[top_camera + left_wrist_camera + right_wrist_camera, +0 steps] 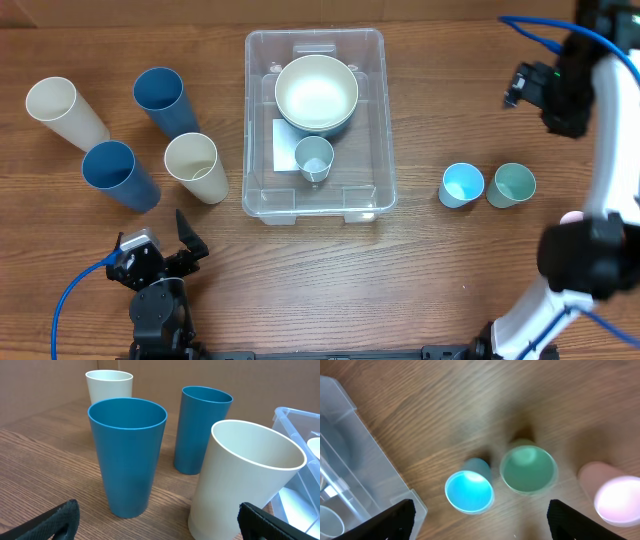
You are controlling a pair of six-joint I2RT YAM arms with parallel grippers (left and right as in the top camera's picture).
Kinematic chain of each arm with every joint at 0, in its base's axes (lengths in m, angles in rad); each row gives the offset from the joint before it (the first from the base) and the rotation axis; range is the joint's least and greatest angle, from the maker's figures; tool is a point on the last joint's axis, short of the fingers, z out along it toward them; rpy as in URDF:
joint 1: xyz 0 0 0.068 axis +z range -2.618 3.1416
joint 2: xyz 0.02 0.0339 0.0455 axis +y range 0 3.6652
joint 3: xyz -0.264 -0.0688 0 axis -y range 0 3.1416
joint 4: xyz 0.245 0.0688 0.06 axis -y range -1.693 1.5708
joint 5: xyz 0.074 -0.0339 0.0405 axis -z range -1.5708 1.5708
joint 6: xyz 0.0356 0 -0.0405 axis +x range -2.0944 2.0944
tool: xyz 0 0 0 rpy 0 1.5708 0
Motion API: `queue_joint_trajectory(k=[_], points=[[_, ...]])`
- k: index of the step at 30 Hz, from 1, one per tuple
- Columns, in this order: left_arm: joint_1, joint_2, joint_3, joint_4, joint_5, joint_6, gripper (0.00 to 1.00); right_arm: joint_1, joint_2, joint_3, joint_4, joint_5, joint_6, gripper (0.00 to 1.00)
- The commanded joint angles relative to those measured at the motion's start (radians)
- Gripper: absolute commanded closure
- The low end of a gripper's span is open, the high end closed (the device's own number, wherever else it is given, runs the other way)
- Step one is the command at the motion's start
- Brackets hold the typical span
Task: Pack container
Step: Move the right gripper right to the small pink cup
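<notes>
Right wrist view is blurred; the small pink plastic cup [615,497] is cut off at the frame edge. Each wrist view catches only a corner of the clear rectangular plastic container [252,120]. It sits mid wooden counter [420,290], right of the left end effector [157,512] and left of the right end effector [480,510]. Both are spread and empty. The container has rounded corners and a white label [283,145] on its bottom. Inside are a cream round bowl [317,92] and a small grey-blue cup [314,158].

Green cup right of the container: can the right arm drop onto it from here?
Probably yes: the green cup stands uncovered below the open fingers, but the light blue cup close beside it may get nudged.
</notes>
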Motion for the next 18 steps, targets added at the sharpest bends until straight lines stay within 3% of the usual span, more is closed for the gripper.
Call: queue_joint_trajectory(k=[1,5,12,18], points=[[0.005,-0.005,-0.002,0.000,-0.019,0.020,0.00,-0.109,-0.156,-0.119,0.001,0.047,0.069,0.10],[0.005,-0.005,-0.002,0.000,-0.019,0.020,0.00,-0.264,-0.212,-0.266,0.002,0.047,0.107,0.00],[0.005,-0.005,-0.002,0.000,-0.019,0.020,0.00,-0.523,-0.212,-0.541,0.121,-0.019,0.154,0.00],[0.005,-0.005,-0.002,0.000,-0.019,0.020,0.00,-0.620,-0.212,-0.669,0.232,-0.018,0.157,0.00]])
